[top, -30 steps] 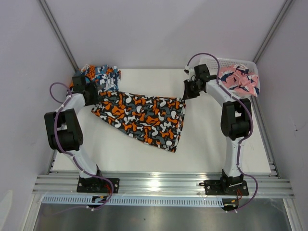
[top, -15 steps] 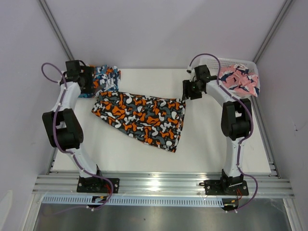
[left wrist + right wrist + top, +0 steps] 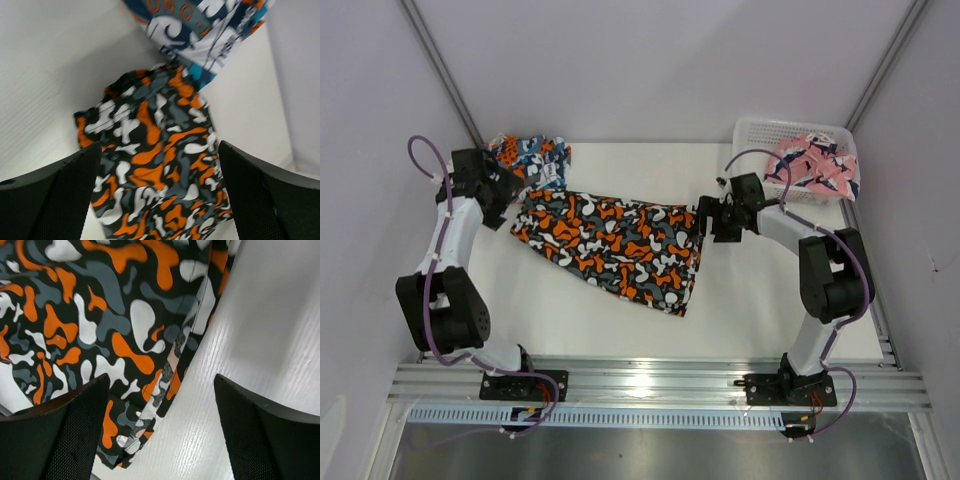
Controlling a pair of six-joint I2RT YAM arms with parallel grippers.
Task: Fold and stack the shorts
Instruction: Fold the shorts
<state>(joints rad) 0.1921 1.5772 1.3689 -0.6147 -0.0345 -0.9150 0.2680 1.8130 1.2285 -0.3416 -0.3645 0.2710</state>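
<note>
both grippers stand wide, holding nothing. the left gripper point(image 3: 503, 193) hangs at the 10 o'clock corner of the orange-black-white camouflage shorts point(image 3: 610, 245), and the right gripper point(image 3: 706, 215) at their 3 o'clock edge. each wrist view shows the cloth lying below the spread fingers point(image 3: 55, 195), ungripped. these shorts lie spread mid-tabletop point(image 3: 760, 300). the blue-teal-orange patchwork shorts point(image 3: 535, 155) sit at 11 o'clock, touching them. the pink-navy-white shorts point(image 3: 815, 165) lie in the white mesh basket point(image 3: 752, 130) at 1 o'clock.

The camouflage shorts point(image 3: 610, 245), patchwork shorts point(image 3: 532, 157) and pink shorts point(image 3: 815, 168) are soft matt cloth. The basket point(image 3: 753, 130) is white plastic mesh. The table point(image 3: 270, 340) looks smooth, faintly grained, slightly glossy; the rail point(image 3: 650, 383) is shiny metal
</note>
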